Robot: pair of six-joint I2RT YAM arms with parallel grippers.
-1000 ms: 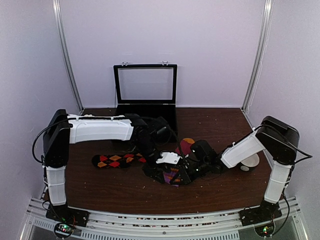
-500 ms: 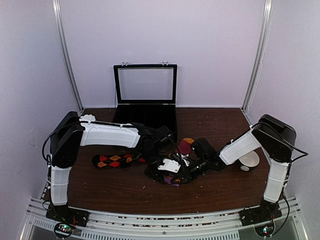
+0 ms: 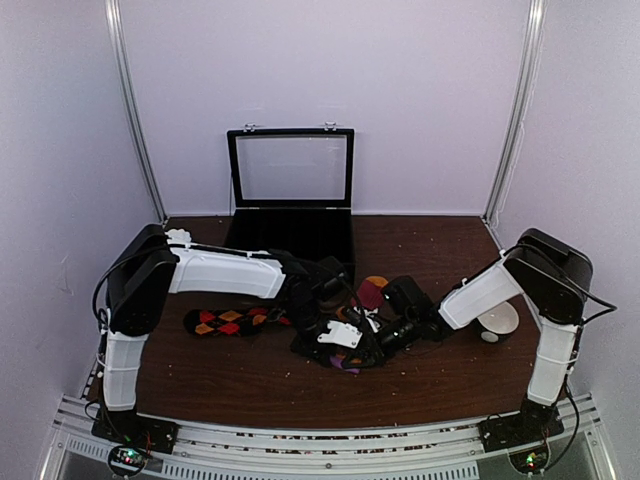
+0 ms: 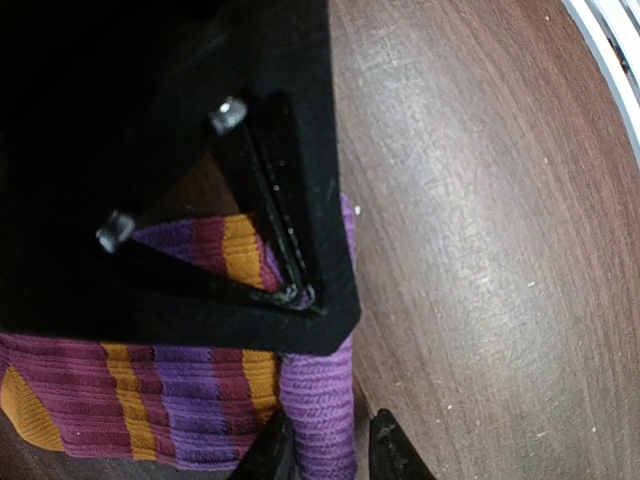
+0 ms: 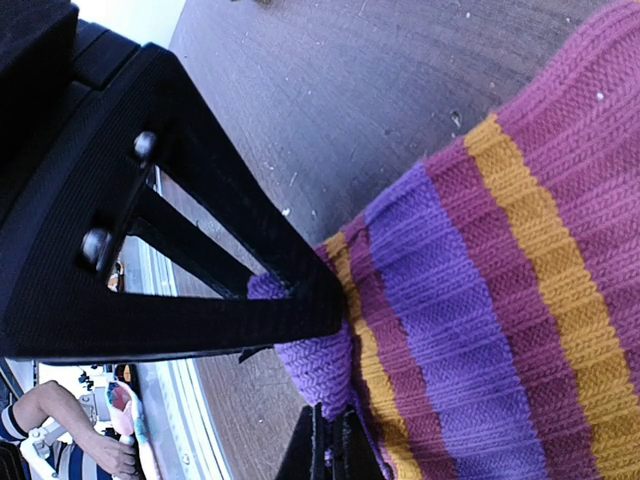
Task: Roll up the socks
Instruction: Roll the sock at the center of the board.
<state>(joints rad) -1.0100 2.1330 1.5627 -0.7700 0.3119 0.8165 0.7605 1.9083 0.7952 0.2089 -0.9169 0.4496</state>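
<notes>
We would have the left gripper (image 4: 330, 455) bite squarely on the purple cuff fold lying between its fingers before any turning. Whether it already pinches we cannot tell, since a sliver of table (image 4: 480, 250) shows beside one finger. The right gripper (image 5: 330, 450), clamped on a purple edge of the striped sock (image 5: 480, 300), should hold firm so both wrists roll evenly without dragging fabric. The argyle sock (image 3: 232, 320), black with red and orange diamonds, lies flat to the left gripper's outer side, untouched. The striped sock is ribbed and soft, banded magenta, purple and orange, bunched at both sets of fingertips.
</notes>
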